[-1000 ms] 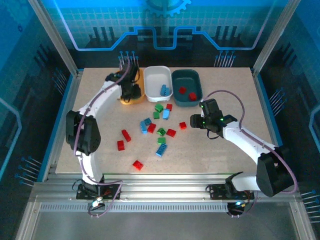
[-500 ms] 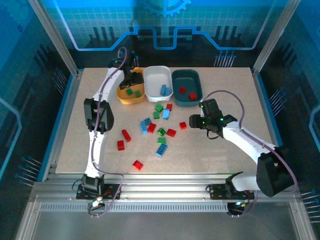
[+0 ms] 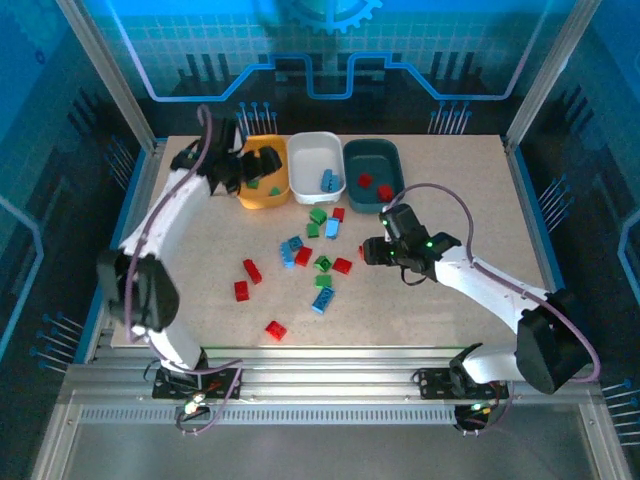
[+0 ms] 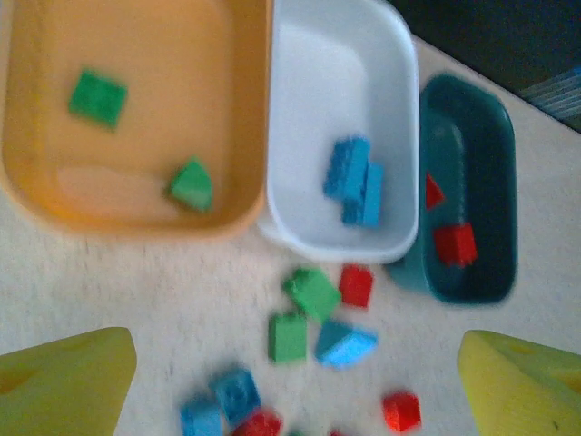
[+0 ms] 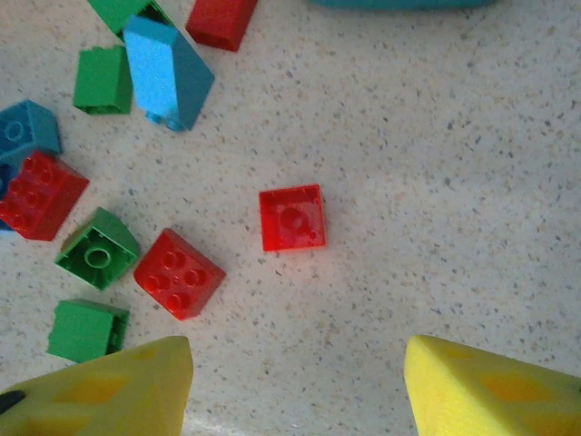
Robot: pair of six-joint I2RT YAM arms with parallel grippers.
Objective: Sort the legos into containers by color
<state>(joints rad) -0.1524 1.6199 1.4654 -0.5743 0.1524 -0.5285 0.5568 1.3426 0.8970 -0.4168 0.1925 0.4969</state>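
The coming move turns on one small square red plastic brick (image 5: 291,218). It lies flat on the speckled beige tabletop (image 5: 472,182), straight ahead of the right claw (image 5: 295,354) and centred on the gap between its yellow fingers (image 5: 100,386), which stand apart with nothing between them. Being square, the brick gives us no long axis to line up with; its sides sit only slightly turned from the line between the fingertips. Another red brick (image 5: 179,272) sits toward the left of the right wrist view, near but apart, so we judge a straight descent has room. The right arm is plainly nearer: the left claw (image 4: 296,336) hovers by the orange-yellow rounded plastic tray (image 4: 182,54), well apart from this brick, its fingers spread wide and empty. The dark teal rounded plastic tray (image 3: 375,155), which holds red, lies just beyond the brick, away from the arm bases.

We count three trays in a row. The orange-yellow one holds two green bricks (image 4: 98,96), the white rounded plastic tray (image 4: 340,54) holds what look like two blue bricks (image 4: 354,182) touching, and the teal one holds two red bricks (image 4: 454,243). Loose on the table, from overhead, we make out seven red, four green and four blue, the target among them and partly hidden under the claw.
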